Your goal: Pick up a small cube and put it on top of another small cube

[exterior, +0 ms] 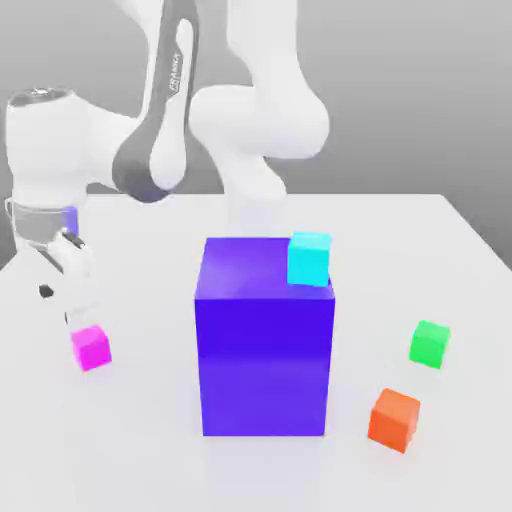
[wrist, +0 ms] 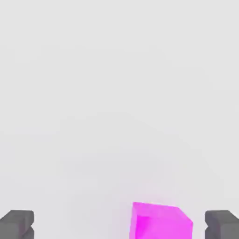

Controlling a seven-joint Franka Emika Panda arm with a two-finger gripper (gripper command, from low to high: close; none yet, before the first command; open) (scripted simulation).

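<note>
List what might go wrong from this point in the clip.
The open two-finger gripper has the small bright magenta cube off-centre, nearer one finger, so closing might nudge or turn it.

The tall blue-purple block stands between that cube and the small green cube; a low carry could strike it, or knock off the cyan cube on its top.

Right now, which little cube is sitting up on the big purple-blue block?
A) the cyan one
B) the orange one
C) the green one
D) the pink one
A: the cyan cube rests on top of the big purple-blue block, while the green, orange and pink cubes are all down on the table.
</note>
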